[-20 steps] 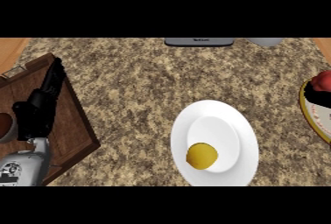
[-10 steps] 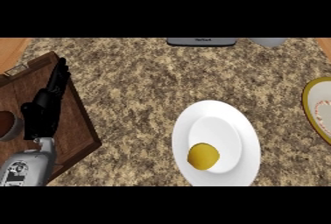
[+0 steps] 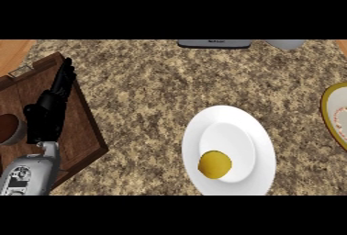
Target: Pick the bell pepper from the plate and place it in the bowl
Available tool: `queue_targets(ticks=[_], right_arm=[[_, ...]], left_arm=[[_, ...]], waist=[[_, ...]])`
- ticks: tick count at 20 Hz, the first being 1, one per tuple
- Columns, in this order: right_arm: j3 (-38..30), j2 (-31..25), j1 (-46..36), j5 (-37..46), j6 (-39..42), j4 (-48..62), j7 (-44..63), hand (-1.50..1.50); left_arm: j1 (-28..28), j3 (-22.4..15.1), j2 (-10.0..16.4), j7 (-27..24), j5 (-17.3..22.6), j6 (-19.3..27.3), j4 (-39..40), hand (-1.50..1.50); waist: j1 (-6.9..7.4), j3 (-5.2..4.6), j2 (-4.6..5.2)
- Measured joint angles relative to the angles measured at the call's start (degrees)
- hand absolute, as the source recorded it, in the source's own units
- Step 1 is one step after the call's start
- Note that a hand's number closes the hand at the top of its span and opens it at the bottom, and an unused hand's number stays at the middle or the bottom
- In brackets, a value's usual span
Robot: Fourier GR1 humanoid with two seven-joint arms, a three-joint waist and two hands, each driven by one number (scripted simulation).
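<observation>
While the left hand [image 3: 49, 114] rests open, fingers straight, over the wooden tray [image 3: 81, 135] at frame left, open tabletop [image 3: 156, 87] lies between it and the white plate [image 3: 265, 156], lower centre, carrying the bell pepper [image 3: 215, 165]; the bowl [image 3: 335, 119] meets the right edge.

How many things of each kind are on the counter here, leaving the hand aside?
Plate: 1
Pepper: 1, on the plate
Bowl: 1, cut by the right edge
Wooden tray: 1
Brown cup: 1, on the tray
Grey things: 2, at the far edge, too cut off to name
Total: 7
</observation>
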Motion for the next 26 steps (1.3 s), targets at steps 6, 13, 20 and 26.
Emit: queue_targets(ticks=[6,13,20,26], right_arm=[[-5.9,-1.4,-2.6,-7.8,3.4,7.8,-14.7,-1.50],[-11.8,-4.3,-2.8,-15.4,6.7,12.7,-24.2,-1.50],[-16.1,-6.1,4.4,-23.8,16.3,9.7,-28.1,-1.50],[-18.6,-4.8,14.6,-30.8,27.6,1.2,-29.5,-1.50]], left_arm=[[-0.8,0.3,-0.1,0.7,0.0,-0.2,0.0,0.00],[-0.3,0.5,-0.8,0.3,-0.7,0.3,0.5,0.00],[1.5,1.5,-0.3,0.8,-0.9,-0.2,-1.2,0.00],[1.7,2.2,-0.4,1.0,-0.8,-0.5,-1.0,0.00]], waist=[[0.06,0.02,0.05],[-0.67,-0.10,-0.23],[-1.80,-0.26,-0.70],[-2.55,-0.36,-0.92]])
